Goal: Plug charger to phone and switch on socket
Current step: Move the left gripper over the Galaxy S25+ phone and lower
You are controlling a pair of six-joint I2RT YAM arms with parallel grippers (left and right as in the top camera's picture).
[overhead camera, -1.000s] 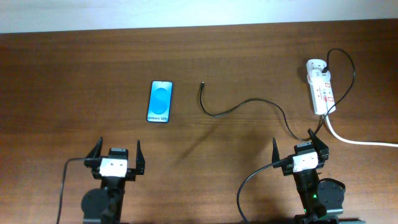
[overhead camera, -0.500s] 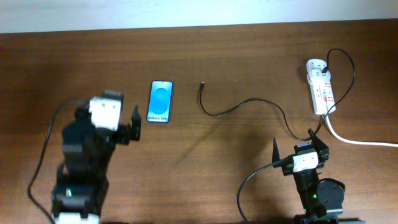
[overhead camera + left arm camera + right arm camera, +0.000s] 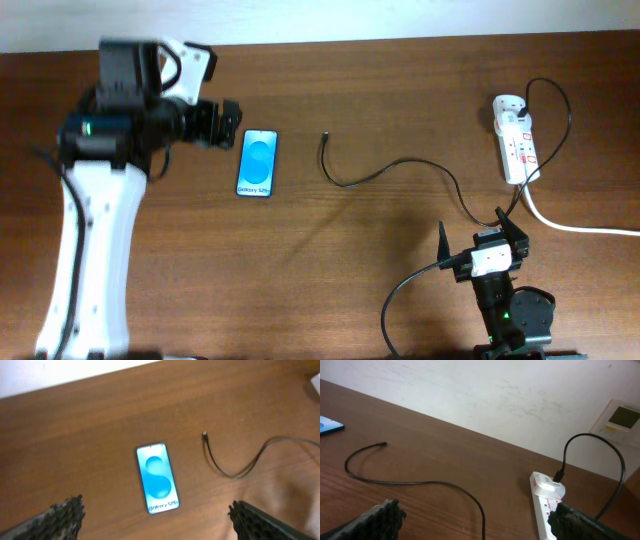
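Left gripper poised beside the phone, nothing gripped.

The left gripper is seen with jaws spread wide and empty, just left of the phone, which is laid flat, screen up, on the table at centre-left. The charger is curled to the phone's right, its plug tip lying apart from the phone, its other end run to the socket at far right. The right gripper is held wide and empty at the near edge.
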